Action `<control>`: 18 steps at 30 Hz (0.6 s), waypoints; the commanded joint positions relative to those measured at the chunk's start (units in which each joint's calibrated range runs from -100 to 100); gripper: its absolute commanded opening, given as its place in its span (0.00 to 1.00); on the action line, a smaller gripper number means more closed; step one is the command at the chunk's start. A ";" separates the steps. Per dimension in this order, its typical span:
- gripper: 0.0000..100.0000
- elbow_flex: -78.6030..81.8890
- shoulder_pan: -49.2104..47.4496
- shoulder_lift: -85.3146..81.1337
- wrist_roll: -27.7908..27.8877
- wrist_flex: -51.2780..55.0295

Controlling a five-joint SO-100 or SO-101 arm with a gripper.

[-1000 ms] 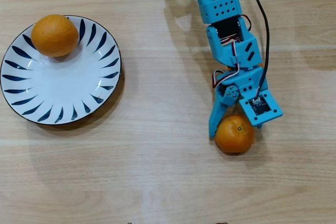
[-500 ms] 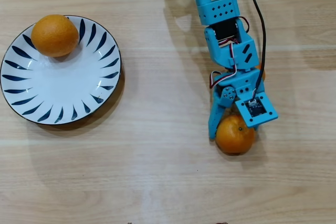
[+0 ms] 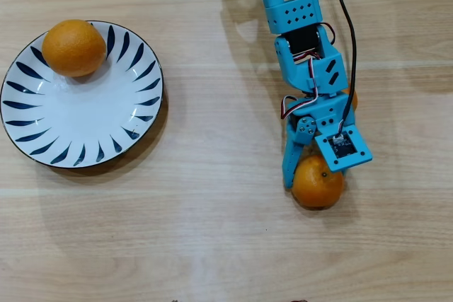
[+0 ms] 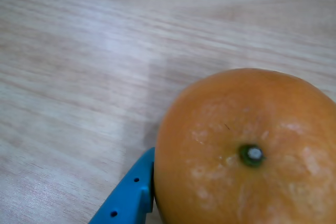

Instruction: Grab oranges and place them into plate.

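In the overhead view, the plate [image 3: 81, 129] is seen at the left of the worktop [image 3: 212, 245], and one orange [image 3: 73, 47] is already lodged on it, resting against the upper-left part of the rim; that share of the task can be judged as done. To the right, well apart from the plate, a second orange [image 3: 318, 185] lies on the worktop under the tip of the blue arm [image 3: 297, 19], and the hand [image 3: 316, 167] is set down over it. One blue finger [image 3: 289, 167] is pressed along the left flank of this fruit, which is confirmed in the wrist view, where a finger [image 4: 128, 198] touches the skin of the orange [image 4: 247, 150] at its lower left; the other finger is hidden beneath the wrist camera housing, so it cannot be told whether the fruit is truly clamped or merely straddled. A sliver of orange colour [image 3: 352, 98] is glimpsed just to the right of the arm's wrist, mostly covered by it, and is taken to be a third fruit. By count: one plate, one arm, two oranges plainly seen and a probable third. Left to be done, by this reckoning, are the lifting and carrying of the fruit under the hand to the plate, and afterwards the hidden one.
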 commanded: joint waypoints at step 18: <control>0.32 20.29 9.41 -33.98 3.70 2.63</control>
